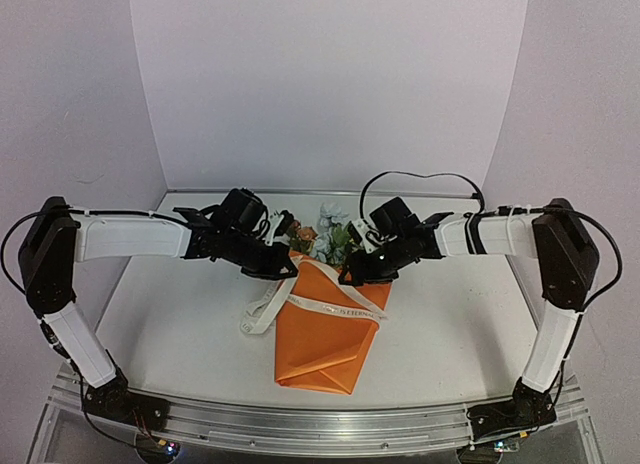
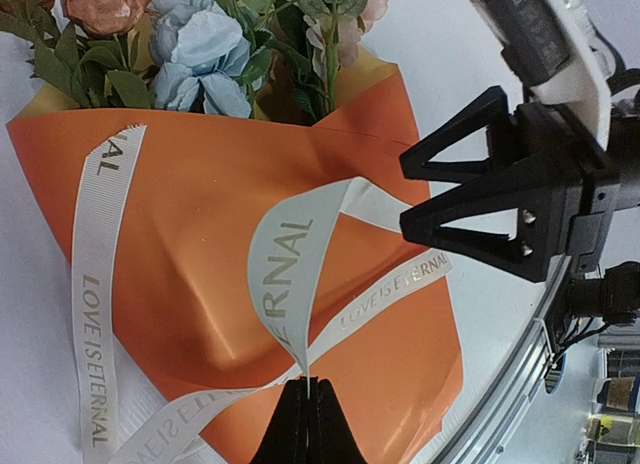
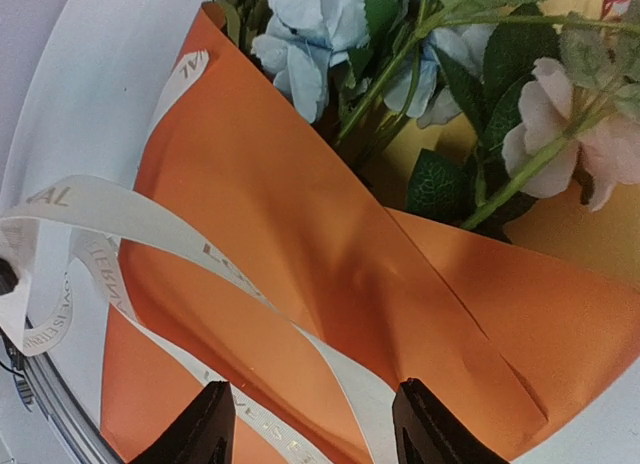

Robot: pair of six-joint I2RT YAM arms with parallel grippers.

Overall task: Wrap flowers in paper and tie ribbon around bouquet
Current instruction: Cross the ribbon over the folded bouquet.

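The bouquet lies mid-table as an orange paper cone with the flowers at its far end. The cream ribbon crosses the cone and loops off its left side. My left gripper is shut on a twisted strand of the ribbon, lifted just above the paper. My right gripper hovers open over the paper, and a ribbon strand passes between its fingers without being pinched. It also appears in the left wrist view as the right gripper, at the cone's right edge.
Both arms reach in from the sides and meet over the cone's upper part, left gripper and right gripper close together. White walls enclose the table on three sides. A metal rail runs along the near edge.
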